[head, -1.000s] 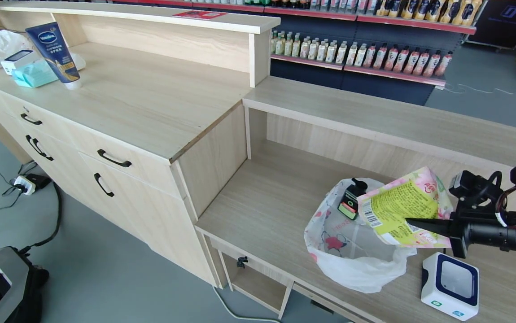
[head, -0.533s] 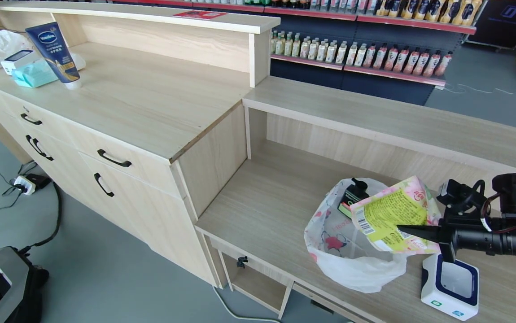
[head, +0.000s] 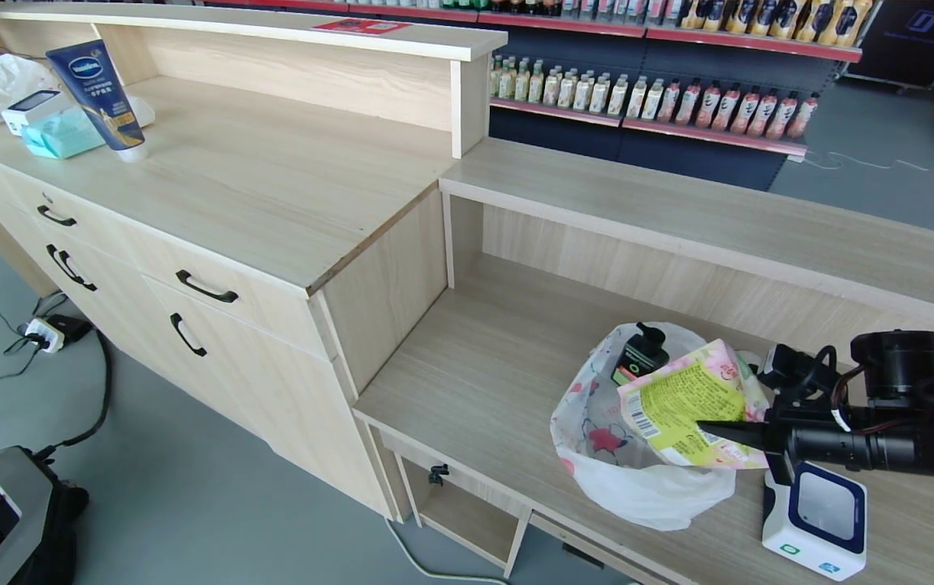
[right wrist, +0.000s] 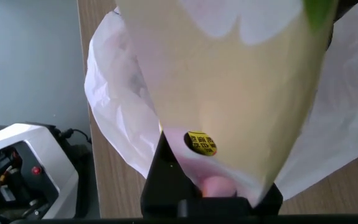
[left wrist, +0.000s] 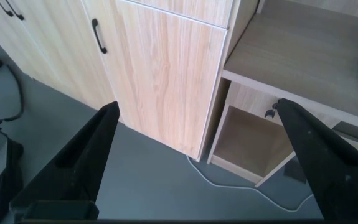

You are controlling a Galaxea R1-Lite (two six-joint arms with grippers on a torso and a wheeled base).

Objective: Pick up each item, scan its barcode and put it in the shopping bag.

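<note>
Packet (head: 682, 406) of snacks, yellow-green with pink flowers, is clamped by one edge in the right fingers (head: 727, 429). It is tilted over the mouth of the shopping bag (head: 597, 431) on the table (head: 483, 366), barcode end leading. The drop looks to be the step in hand. I would lower the leading end inside the rim, beside the dark bottle (head: 640, 357), before letting go. Otherwise it may catch the thin plastic and slide toward the scanner (head: 815, 516). From the right wrist, the packet hangs squarely over the bag's opening (right wrist: 113, 124); the head view adds the scanner's position. Off to the side, the left fingers (left wrist: 79, 162) hang spread and empty above the floor by the cabinet (left wrist: 166, 68).
</note>
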